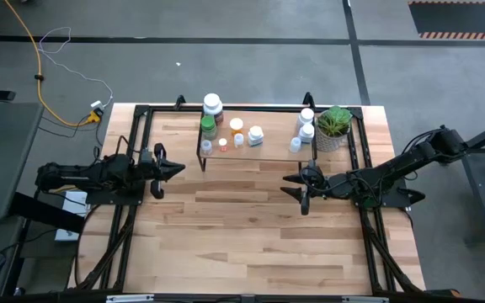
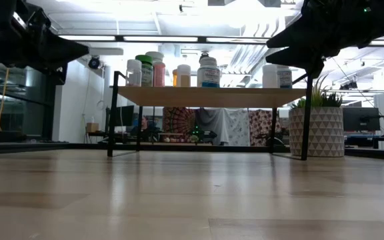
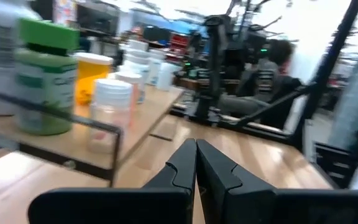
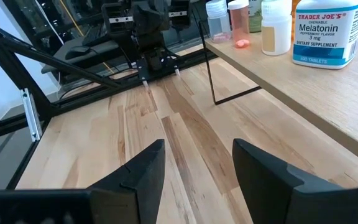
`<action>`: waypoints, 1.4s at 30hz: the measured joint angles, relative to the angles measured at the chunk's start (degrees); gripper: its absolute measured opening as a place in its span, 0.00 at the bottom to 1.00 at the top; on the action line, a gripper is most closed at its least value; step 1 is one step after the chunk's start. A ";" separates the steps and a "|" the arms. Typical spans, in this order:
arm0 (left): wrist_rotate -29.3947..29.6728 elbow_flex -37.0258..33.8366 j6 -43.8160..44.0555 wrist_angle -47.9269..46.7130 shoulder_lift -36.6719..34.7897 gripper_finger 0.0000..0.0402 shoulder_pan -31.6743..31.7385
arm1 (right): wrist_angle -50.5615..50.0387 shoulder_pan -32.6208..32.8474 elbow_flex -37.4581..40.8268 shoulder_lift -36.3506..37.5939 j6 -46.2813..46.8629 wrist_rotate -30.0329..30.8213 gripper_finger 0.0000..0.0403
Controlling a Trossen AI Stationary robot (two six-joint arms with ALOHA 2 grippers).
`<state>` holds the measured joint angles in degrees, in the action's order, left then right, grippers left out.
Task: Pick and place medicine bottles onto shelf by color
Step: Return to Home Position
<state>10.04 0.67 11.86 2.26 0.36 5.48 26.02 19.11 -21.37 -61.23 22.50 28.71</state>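
Observation:
The shelf (image 1: pixel 272 145), a light-wood board on thin black legs, stands at the table's far side. Several medicine bottles stand on it: a green-capped one (image 3: pixel 44 74), an orange one (image 3: pixel 92 73), a small clear one (image 3: pixel 108 112) and a white melatonin bottle (image 4: pixel 325 31). The low view shows them in a row along the shelf board (image 2: pixel 212 97). My left gripper (image 1: pixel 178 171) hovers shut, left of the shelf and above the table. My right gripper (image 1: pixel 295 187) hovers open, near the shelf's right end and on its near side. Neither holds anything.
A potted green plant (image 1: pixel 333 126) in a patterned white pot (image 2: pixel 315 133) stands right of the shelf. A black metal frame (image 1: pixel 137 118) edges the table. Bare tabletop (image 1: pixel 242 236) spreads across the near half. A person (image 3: pixel 278 59) sits in the room beyond.

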 joint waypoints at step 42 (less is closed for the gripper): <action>-0.44 0.00 5.57 -0.21 0.70 0.00 -2.25 | -17.85 -0.25 3.97 26.84 1.57 2.45 0.03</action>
<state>9.61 0.67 17.43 2.04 1.06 3.22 8.18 18.86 -17.40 -34.39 24.07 31.16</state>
